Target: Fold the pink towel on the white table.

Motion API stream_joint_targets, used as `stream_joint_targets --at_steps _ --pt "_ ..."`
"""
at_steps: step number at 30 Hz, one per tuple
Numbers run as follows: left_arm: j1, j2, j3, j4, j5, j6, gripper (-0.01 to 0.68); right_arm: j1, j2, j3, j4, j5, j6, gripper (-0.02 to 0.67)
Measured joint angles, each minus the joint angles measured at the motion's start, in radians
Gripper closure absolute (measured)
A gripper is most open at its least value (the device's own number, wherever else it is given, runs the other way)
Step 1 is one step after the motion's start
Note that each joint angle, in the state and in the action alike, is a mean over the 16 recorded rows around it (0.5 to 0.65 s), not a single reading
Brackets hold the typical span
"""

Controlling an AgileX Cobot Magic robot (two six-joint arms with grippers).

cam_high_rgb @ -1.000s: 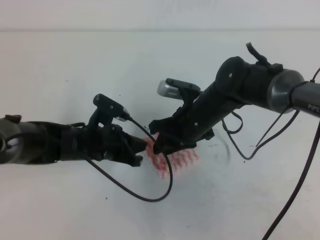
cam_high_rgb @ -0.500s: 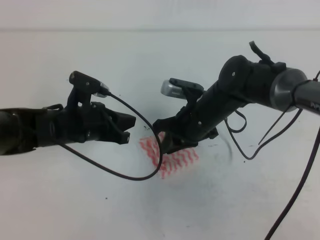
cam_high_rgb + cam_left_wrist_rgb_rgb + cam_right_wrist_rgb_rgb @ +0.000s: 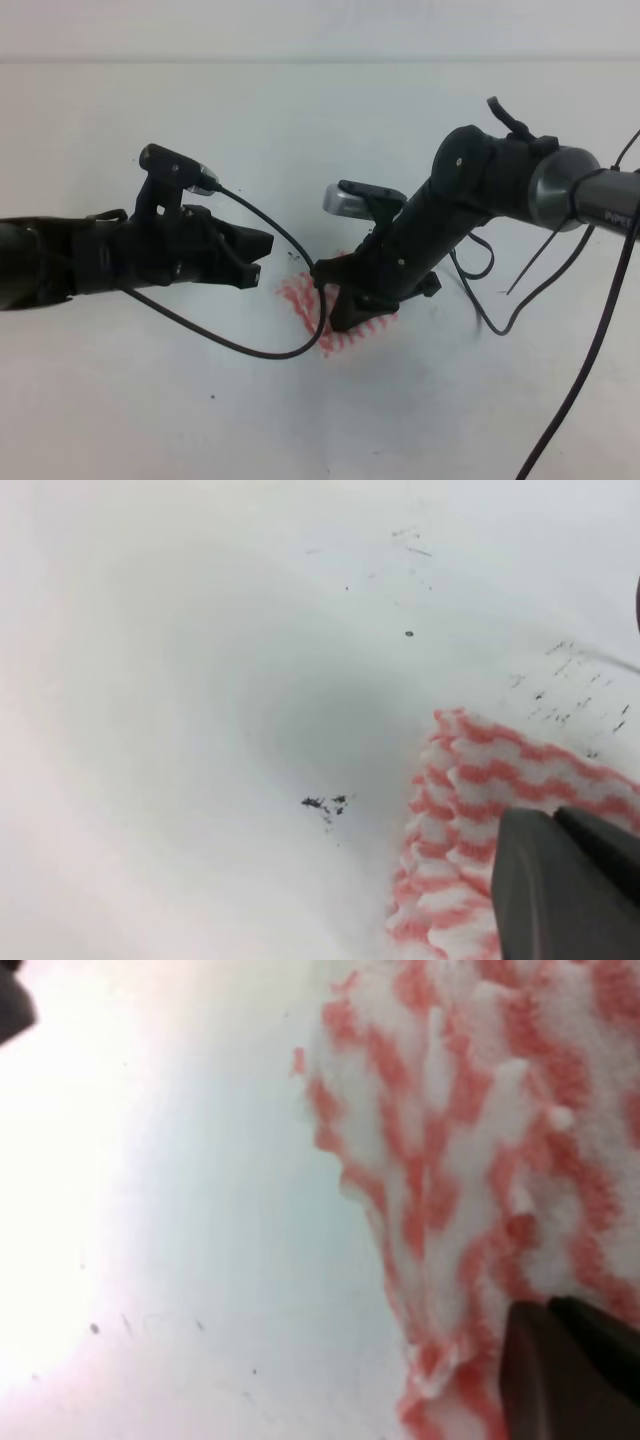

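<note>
Pink-and-white cloth: the pink towel (image 3: 342, 312) lies bunched near the middle of the white surface (image 3: 200, 400), its zigzag stripes showing in both wrist views (image 3: 470, 810) (image 3: 480, 1160).
Right hand: the right hand (image 3: 345, 300) is down on the towel's upper part, covering much of it — whether its fingers are pinched on the fabric or parted I cannot tell.
Left hand: the left hand (image 3: 258, 258) hangs at about 9 o'clock from the towel, near its edge but apart from it; it holds nothing, and how far its fingers stand apart I cannot tell.
Cable: a black cable (image 3: 250, 345) loops from the left arm down across the towel's left edge.
Surface marks: small dark specks (image 3: 325, 803) sit just left of the towel — seen in the left wrist view.
</note>
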Motion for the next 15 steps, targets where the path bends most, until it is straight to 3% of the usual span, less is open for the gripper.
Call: stream_joint_targets --at_steps 15 --pt "-0.026 0.032 -0.025 -0.02 0.036 -0.003 0.677 -0.002 -0.02 -0.034 -0.033 0.028 0.016 0.666"
